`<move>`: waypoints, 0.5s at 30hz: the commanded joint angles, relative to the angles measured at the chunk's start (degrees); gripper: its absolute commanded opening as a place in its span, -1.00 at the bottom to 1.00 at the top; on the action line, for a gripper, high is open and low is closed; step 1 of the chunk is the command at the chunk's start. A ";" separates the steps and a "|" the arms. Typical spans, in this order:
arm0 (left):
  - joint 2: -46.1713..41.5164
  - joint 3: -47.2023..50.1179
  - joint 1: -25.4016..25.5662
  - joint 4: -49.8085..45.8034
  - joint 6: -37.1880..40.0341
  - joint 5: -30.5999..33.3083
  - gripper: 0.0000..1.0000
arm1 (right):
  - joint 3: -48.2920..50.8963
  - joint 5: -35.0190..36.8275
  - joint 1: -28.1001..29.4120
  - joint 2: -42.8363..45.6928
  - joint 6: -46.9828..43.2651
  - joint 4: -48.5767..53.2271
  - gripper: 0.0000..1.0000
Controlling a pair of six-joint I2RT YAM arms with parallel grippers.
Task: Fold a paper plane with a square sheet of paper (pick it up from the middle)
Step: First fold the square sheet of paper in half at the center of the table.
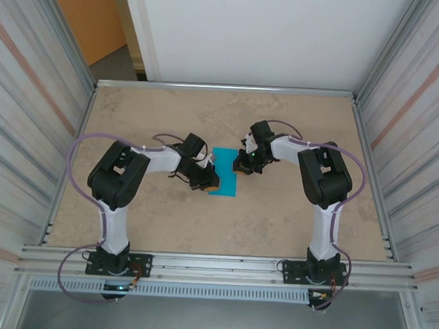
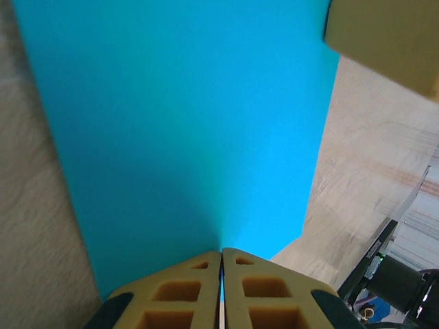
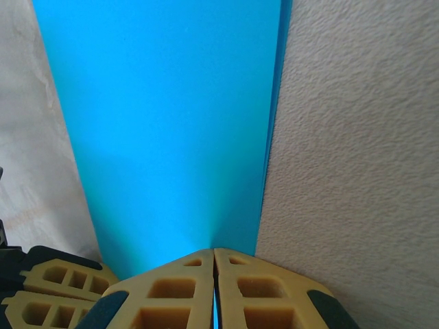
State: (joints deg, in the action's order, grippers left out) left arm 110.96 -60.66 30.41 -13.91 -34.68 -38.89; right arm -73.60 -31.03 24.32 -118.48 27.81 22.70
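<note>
The square sheet of paper (image 1: 226, 159) is teal-blue and stands as a narrow upright rectangle at the middle of the table. A doubled edge (image 3: 276, 137) runs down its right side in the right wrist view. My left gripper (image 1: 212, 181) is shut on the sheet's near left edge, and a thin teal line shows between its tan fingertips (image 2: 221, 253). My right gripper (image 1: 239, 166) is shut on the right edge of the paper (image 3: 171, 123), also with teal between its closed tips (image 3: 214, 251). The paper (image 2: 185, 116) spreads flat ahead of the left fingers.
The beige tabletop (image 1: 170, 117) is boxed in by corrugated metal walls (image 1: 28, 123) left and right and a white panel at the back. The right gripper's tan finger (image 2: 387, 41) shows across the sheet, as do the left gripper's fingers (image 3: 55, 288).
</note>
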 commanded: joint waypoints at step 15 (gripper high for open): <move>-15.83 9.17 -2.46 -8.23 0.24 4.98 -0.71 | 1.53 13.59 2.25 -4.06 -0.07 11.06 -0.74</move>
State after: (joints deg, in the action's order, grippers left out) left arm 99.77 -51.44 28.32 -19.81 -33.47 -35.79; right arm -74.54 -29.61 25.30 -118.02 27.81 23.57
